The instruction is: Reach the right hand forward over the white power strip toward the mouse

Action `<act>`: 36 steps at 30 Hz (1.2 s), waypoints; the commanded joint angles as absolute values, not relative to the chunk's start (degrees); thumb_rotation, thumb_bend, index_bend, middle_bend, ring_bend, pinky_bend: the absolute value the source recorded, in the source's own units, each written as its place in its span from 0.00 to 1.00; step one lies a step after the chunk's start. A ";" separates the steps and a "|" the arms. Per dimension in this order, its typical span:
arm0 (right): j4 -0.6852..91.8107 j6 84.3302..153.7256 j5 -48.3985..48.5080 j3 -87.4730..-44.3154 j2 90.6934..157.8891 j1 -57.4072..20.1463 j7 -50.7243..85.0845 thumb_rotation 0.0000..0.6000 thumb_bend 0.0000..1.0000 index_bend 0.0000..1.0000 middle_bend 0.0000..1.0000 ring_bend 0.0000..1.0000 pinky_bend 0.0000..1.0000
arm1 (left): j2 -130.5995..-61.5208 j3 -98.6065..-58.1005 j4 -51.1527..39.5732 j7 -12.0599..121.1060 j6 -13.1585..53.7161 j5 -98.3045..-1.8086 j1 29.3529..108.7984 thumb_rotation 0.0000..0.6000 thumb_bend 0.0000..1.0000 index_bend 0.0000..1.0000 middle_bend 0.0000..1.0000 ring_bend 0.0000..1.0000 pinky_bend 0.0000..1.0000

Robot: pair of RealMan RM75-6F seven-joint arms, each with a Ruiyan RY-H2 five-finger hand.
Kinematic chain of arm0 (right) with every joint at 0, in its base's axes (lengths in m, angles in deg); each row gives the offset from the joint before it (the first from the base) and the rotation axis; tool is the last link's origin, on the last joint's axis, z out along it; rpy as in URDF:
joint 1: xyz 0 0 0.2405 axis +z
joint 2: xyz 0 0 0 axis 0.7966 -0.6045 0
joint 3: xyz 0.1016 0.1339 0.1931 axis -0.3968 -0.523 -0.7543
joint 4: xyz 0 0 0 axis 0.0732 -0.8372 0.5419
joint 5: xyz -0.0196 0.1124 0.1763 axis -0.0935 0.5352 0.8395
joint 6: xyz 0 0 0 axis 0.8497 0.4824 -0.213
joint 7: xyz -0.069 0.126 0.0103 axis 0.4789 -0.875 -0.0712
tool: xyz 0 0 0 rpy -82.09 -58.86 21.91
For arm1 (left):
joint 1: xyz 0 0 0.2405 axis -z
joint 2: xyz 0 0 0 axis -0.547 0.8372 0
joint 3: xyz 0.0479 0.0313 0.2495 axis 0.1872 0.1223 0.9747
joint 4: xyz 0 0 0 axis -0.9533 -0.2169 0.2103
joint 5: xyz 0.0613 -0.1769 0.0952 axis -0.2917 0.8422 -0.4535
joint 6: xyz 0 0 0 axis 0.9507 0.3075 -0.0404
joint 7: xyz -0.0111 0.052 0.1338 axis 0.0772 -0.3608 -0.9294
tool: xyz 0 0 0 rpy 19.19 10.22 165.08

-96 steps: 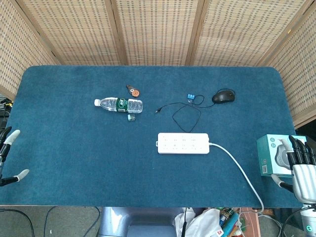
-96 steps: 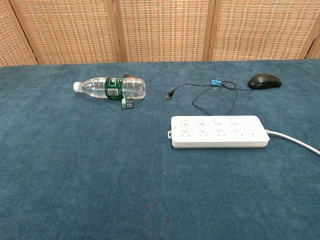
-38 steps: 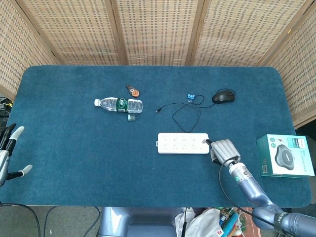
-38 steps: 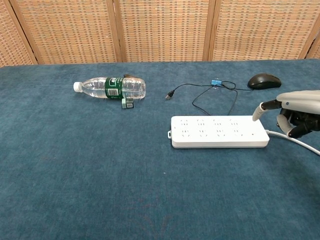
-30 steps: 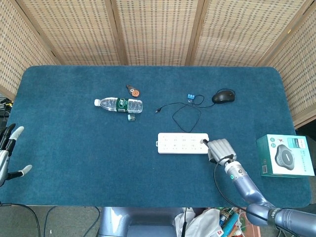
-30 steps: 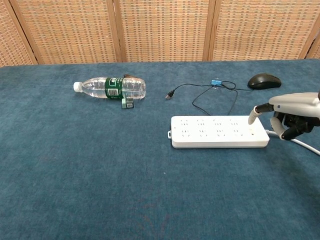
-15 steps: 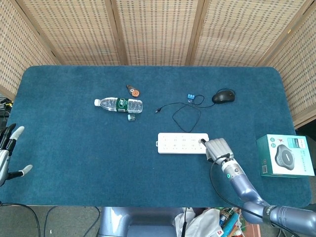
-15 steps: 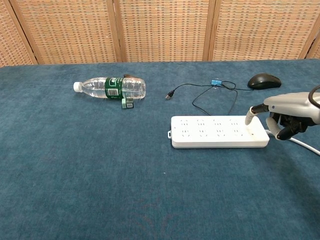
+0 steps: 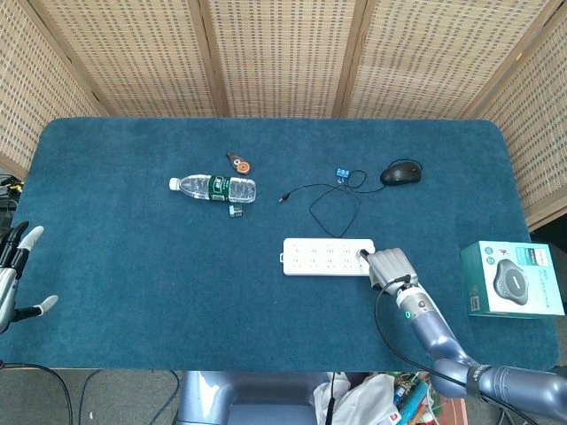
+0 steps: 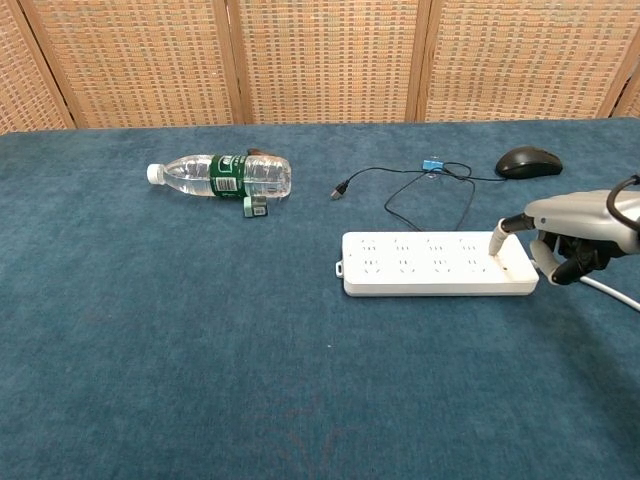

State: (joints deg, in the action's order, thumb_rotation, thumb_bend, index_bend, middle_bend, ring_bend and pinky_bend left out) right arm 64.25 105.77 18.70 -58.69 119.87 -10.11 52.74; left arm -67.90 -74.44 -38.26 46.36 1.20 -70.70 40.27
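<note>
The white power strip (image 9: 328, 257) (image 10: 435, 263) lies flat in the middle right of the blue table. My right hand (image 9: 388, 267) (image 10: 572, 236) is at the strip's right end, palm down. Most of its fingers are curled in, and one outstretched fingertip (image 10: 497, 239) touches the strip's top near the cord end. It holds nothing. The black mouse (image 9: 401, 173) (image 10: 528, 161) sits further back and to the right, well apart from the hand. My left hand (image 9: 13, 274) hangs off the table's left edge with its fingers spread and nothing in them.
A black cable (image 9: 332, 199) (image 10: 420, 195) with a blue connector loops between strip and mouse. A water bottle (image 9: 213, 188) (image 10: 220, 175) lies back left, with small items beside it. A teal and white box (image 9: 512, 279) stands at the right edge. The strip's white cord (image 10: 605, 288) trails right.
My right hand came in from beside the box at the right edge to the strip's right end. Over the last second it crept a little further left onto the strip. My left hand barely moved.
</note>
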 commanded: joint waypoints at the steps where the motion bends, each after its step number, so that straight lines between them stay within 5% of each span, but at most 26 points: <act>1: 64.04 105.64 19.15 -58.42 119.99 -9.85 52.90 1.00 0.98 0.23 0.79 0.93 1.00 | -67.98 -74.40 -38.19 46.31 1.25 -70.66 40.28 1.00 0.00 0.00 0.00 0.00 0.00; 15: 64.26 105.85 21.14 -56.67 119.94 -8.84 53.94 1.00 0.98 0.25 0.79 0.93 1.00 | -68.05 -74.31 -37.66 46.65 1.11 -70.72 40.19 1.00 0.00 0.00 0.00 0.00 0.00; 28: 69.54 111.12 13.64 -59.71 116.33 -10.28 48.61 1.00 0.98 0.25 0.79 0.93 1.00 | -67.78 -74.30 -38.04 46.94 0.75 -70.98 40.04 1.00 0.00 0.00 0.00 0.00 0.00; 34: 75.11 121.49 -0.94 -60.61 110.97 -16.25 39.51 1.00 0.98 0.25 0.79 0.93 1.00 | -67.70 -73.90 -37.04 48.32 0.06 -71.86 39.50 1.00 0.00 0.00 0.00 0.00 0.00; 36: 74.22 126.47 -7.30 -59.62 110.37 -19.33 35.55 1.00 0.89 0.25 0.78 0.92 0.99 | -67.79 -73.70 -36.39 48.83 -0.29 -72.22 39.22 1.00 0.00 0.00 0.00 0.00 0.00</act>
